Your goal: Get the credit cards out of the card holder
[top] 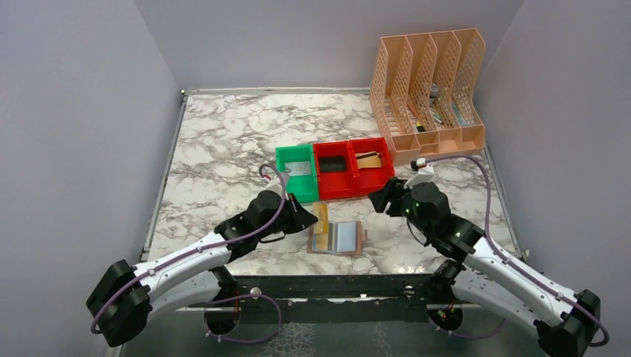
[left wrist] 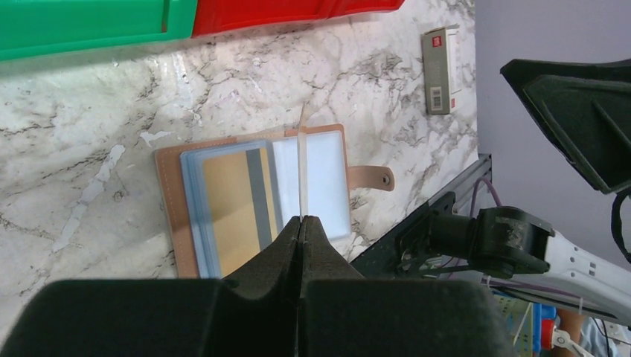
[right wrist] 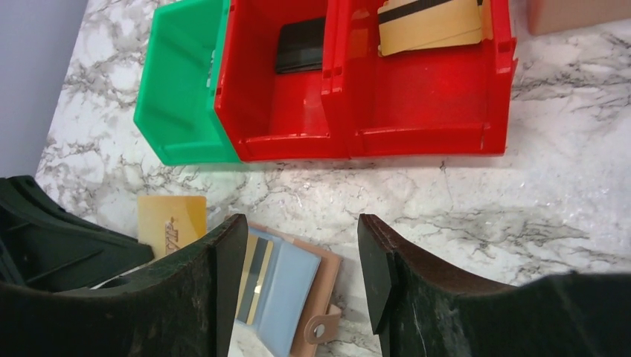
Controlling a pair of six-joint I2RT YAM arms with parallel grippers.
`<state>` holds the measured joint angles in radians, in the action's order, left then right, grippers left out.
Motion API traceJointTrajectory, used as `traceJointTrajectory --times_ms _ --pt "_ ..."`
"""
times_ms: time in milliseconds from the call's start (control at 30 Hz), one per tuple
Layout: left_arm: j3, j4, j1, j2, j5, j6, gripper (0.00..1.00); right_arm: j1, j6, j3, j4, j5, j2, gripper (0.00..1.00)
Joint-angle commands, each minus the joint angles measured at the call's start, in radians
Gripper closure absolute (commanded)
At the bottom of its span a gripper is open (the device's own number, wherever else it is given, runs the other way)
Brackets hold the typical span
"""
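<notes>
Left claw (left wrist: 300,220) pinching 1 card (left wrist: 301,163) seen edge-on, right claw (right wrist: 299,227) open, card holder (right wrist: 292,291) partly hidden behind it

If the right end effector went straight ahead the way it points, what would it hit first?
Probably bare marble table between the card holder and the red bins; depth is unclear.

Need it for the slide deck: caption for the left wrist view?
Left pincer pinches a credit card edge-on beside the open card holder.
</notes>
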<state>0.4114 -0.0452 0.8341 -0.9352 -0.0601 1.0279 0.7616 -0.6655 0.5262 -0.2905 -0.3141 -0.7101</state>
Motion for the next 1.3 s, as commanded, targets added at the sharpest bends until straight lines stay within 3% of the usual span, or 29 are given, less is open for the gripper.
traceJointTrajectory --times_ms 0,133,233,300,333,533,633,933,1267 --pt "-0.020 -0.067 -0.013 0.027 -0.049 -0.015 1.00 -0.119 0.084 0.050 -0.001 0.219 -0.061 0.43" --pt "-0.044 -0.105 -0.016 0.035 -0.060 0.006 1.00 -0.350 0.095 0.008 0.112 0.689 -0.140 0.42" --pt "-0.071 -0.173 -0.018 0.035 -0.073 0.035 1.00 -0.423 0.036 -0.056 0.281 0.985 -0.177 0.40" --pt "-0.082 -0.212 -0.018 0.026 -0.083 0.049 1.00 -0.424 -0.006 -0.077 0.353 1.074 -0.207 0.02" --pt "-0.087 -0.229 -0.018 0.020 -0.088 0.052 1.00 -0.424 -0.022 -0.090 0.379 1.084 -0.217 0.00" --pt "-0.095 -0.319 -0.018 -0.017 -0.139 0.066 1.00 -0.423 -0.145 -0.196 0.587 1.180 -0.274 0.01" --pt "-0.097 -0.367 -0.018 -0.032 -0.175 0.068 1.00 -0.423 -0.211 -0.238 0.712 1.222 -0.291 0.09" --pt "-0.092 -0.509 -0.016 -0.073 -0.260 0.087 1.00 -0.419 -0.271 -0.246 0.826 1.270 -0.327 0.28" --pt "-0.105 -0.625 -0.006 -0.111 -0.296 0.114 1.00 -0.394 -0.295 -0.259 0.851 1.237 -0.336 0.38"
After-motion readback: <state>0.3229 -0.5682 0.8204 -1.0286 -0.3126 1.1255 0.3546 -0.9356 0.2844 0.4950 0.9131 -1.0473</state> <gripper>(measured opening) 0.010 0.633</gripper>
